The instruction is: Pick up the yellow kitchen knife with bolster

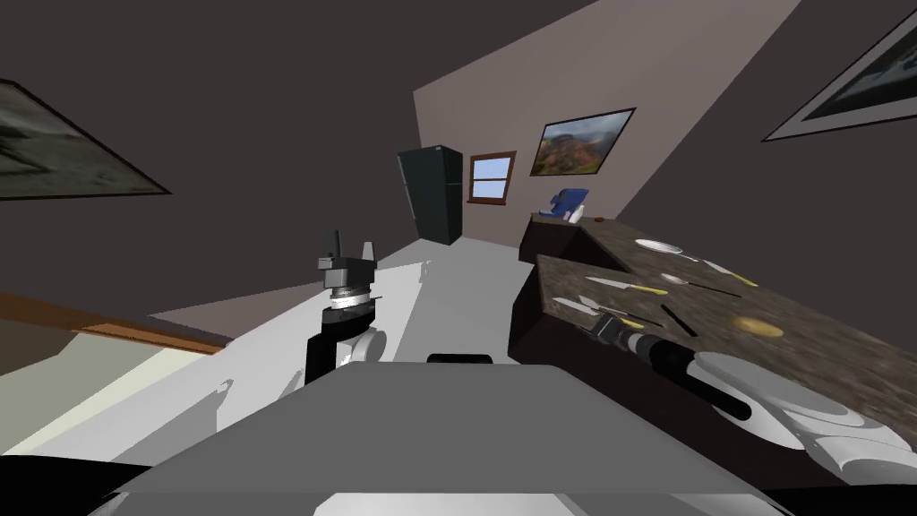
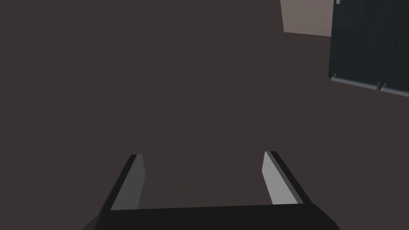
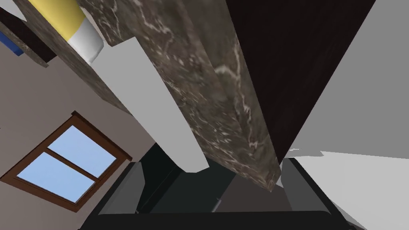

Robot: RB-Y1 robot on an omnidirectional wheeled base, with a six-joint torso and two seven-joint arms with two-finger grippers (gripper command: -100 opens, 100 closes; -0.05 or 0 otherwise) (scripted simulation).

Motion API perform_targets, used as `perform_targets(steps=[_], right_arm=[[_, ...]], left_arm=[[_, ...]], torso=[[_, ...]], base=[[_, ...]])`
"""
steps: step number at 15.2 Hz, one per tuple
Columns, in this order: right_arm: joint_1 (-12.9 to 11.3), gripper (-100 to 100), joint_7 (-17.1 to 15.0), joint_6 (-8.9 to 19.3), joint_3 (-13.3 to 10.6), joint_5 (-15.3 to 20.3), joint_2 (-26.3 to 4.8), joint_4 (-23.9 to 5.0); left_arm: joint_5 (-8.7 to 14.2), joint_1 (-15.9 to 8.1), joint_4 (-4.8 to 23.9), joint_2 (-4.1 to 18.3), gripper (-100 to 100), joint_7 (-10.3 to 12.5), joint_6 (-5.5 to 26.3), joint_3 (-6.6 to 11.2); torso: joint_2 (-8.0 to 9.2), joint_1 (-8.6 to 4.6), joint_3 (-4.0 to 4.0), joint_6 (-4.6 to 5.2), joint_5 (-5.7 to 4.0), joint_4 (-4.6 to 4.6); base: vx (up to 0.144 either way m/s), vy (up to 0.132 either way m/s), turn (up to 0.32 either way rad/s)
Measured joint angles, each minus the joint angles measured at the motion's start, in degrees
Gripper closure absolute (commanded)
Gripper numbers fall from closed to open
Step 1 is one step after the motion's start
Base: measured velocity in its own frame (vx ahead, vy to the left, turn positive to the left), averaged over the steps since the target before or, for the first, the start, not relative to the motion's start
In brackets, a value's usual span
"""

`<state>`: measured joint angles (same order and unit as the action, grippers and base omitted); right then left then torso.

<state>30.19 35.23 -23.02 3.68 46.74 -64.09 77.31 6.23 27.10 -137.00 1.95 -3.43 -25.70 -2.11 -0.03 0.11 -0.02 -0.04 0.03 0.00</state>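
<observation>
A knife with a yellow handle (image 3: pixel 60 12), a white bolster (image 3: pixel 86 42) and a long white blade (image 3: pixel 155 112) lies on the dark marbled counter top (image 3: pixel 223 92). My right gripper (image 3: pixel 211 179) is open at the counter's edge, and the blade's tip reaches between its fingers without touching them. In the head view my right gripper (image 1: pixel 598 322) is at the counter's near corner, beside a white-bladed knife (image 1: pixel 573 305) with a yellow handle. Another yellow-handled knife (image 1: pixel 627 286) lies further in. My left gripper (image 1: pixel 351 255) is raised over the floor, its fingers (image 2: pixel 275 179) open and empty.
On the counter (image 1: pixel 806 349) there are also a white plate (image 1: pixel 658 245), a spoon (image 1: pixel 673 279), a black-handled knife (image 1: pixel 678 320) and a third yellow-handled utensil (image 1: pixel 730 273). A blue object (image 1: pixel 569 202) sits at its far end. A dark fridge (image 1: pixel 432 193) stands by the back wall.
</observation>
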Motion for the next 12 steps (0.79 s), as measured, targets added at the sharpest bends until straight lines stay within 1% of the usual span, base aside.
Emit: perform_targets(steps=[2,3,4,6,7,8,10,11,12], right_arm=[[0.20,-100,1.60,-0.09,0.01,0.91,-1.28,-1.73],[0.48,-100,1.87,0.27,-0.12,1.27,-2.05,-1.82],[0.38,-100,1.96,0.43,-0.28,1.59,-3.18,-2.51],[0.04,-100,2.74,0.43,-0.72,2.54,-5.39,-4.57],[-0.29,-100,3.30,0.29,-0.77,2.88,-5.79,-5.69],[-1.05,-100,4.25,-0.14,-1.07,3.38,-6.18,-7.43],[0.05,-100,5.04,0.05,-0.92,3.99,-8.13,-7.93],[0.12,-100,5.01,0.19,-0.95,4.06,-8.39,-7.93],[0.23,-100,5.14,0.49,-1.00,4.11,-7.91,-7.86]], left_arm=[[0.00,0.00,0.00,0.00,0,0.00,0.00,0.00],[0.00,0.00,0.00,0.00,0,0.00,0.00,0.00],[0.00,0.00,0.00,0.00,0,0.00,0.00,0.00],[0.00,0.00,0.00,0.00,0,0.00,0.00,0.00],[0.00,0.00,0.00,0.00,0,0.00,0.00,0.00],[0.00,0.00,0.00,0.00,0,0.00,0.00,0.00],[0.00,0.01,0.00,0.00,0,0.00,0.00,0.00],[0.00,0.01,0.00,0.00,0,0.00,0.00,0.01],[0.00,0.01,0.00,0.01,0,0.00,0.00,0.01]], torso=[[0.01,-0.01,0.00,0.02,0.00,0.00],[0.02,-0.01,0.01,0.03,0.00,0.00],[0.02,-0.02,0.01,0.02,0.01,0.01],[-0.02,-0.01,-0.01,0.00,0.01,0.00],[-0.03,-0.02,-0.02,0.03,-0.01,-0.01],[-0.05,-0.04,-0.03,0.00,-0.01,-0.01],[-0.09,-0.05,-0.05,0.02,0.00,-0.02],[-0.07,-0.07,-0.04,0.04,-0.02,-0.02],[-0.08,-0.15,-0.04,0.03,-0.05,-0.02]], base=[[0.007,0.019,0.109],[0.005,0.017,0.093],[0.010,0.021,0.129],[0.018,0.018,0.138],[0.025,0.015,0.152],[0.033,0.011,0.166],[0.030,0.000,0.078],[0.036,-0.027,0.077],[0.051,-0.055,0.104]])
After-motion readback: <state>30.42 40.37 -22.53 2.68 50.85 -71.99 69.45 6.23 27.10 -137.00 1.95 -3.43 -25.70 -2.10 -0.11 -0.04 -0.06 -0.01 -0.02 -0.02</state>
